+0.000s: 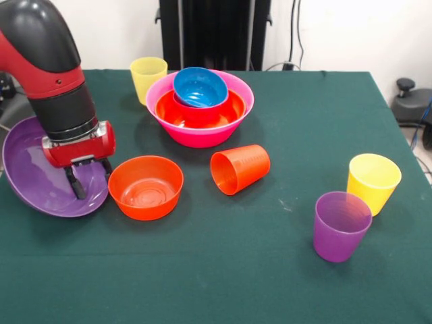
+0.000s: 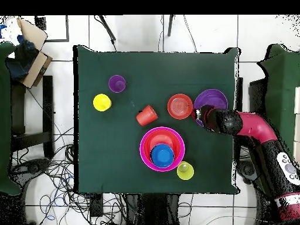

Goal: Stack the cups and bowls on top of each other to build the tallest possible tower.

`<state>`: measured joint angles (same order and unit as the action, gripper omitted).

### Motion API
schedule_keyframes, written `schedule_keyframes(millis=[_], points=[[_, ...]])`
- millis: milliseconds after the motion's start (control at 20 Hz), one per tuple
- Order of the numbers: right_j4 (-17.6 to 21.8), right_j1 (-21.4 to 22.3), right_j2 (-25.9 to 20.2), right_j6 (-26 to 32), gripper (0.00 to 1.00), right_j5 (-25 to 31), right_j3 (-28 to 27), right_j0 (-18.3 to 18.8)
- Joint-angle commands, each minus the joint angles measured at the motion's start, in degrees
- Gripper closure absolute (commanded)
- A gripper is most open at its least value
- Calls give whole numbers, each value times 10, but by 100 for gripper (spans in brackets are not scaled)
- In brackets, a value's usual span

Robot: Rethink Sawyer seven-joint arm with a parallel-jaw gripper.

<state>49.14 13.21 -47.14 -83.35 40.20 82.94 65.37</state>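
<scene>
- Seen from the front, the gripper (image 1: 89,177) hangs low over the near rim of the purple bowl (image 1: 34,177) — its dark fingers stand spread, the bowl's rim wall between them.
- Just beside it sits the small orange bowl (image 1: 146,186), upright and apart from the purple one, though their rims come near.
- Behind stands the tower (image 1: 200,108): the pink bowl (image 1: 237,101) as base, the wide orange bowl (image 1: 202,116) nested in it, then a magenta rim, then the blue bowl (image 1: 200,86), tilted.
- Loose cups: the orange cup (image 1: 239,169) lies on its side; one yellow cup (image 1: 372,182) and the purple cup (image 1: 341,226) stand near each other; the far yellow cup (image 1: 148,77) stands just beside the pink bowl.
- From overhead, the arm (image 2: 258,130) reaches in from the table's edge, its gripper (image 2: 202,115) between the purple bowl (image 2: 214,97) and the small orange bowl (image 2: 180,106).
- Handling, as a judgement: thin glossy plastic — light, stiff, slippery, hardly fragile. A wide shallow bowl is best pinched across its rim wall; a light hold may let it swing or slip.
</scene>
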Motion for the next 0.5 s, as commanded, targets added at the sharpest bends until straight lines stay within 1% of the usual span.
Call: schedule_keyframes(millis=[50,350,500], points=[[59,-1,46,131,0,-4,2,-34],[54,45,54,74,0,-14,59,-48],[53,82,61,30,0,-26,97,-59]])
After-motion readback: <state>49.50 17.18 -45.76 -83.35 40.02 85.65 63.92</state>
